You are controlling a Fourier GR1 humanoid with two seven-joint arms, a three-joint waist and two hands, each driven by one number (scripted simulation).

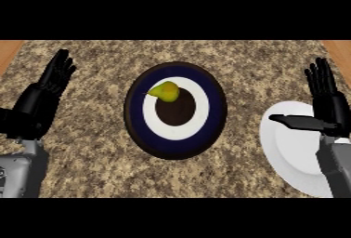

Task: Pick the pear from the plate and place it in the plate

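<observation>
Speckled granite bench (89, 153) carries everything. Dark blue plate (175, 110) with white ring and brown centre sits mid-bench; plain white plate (291, 148) lies at the right edge, partly under the right forearm. Left hand (42, 95) rests at the left edge, fingers straight up, released. Right hand (326, 104) over the white plate, fingers straight, thumb out, grasping nothing. Pear (165, 91) lies on the blue plate's white ring, upper left of centre.
</observation>
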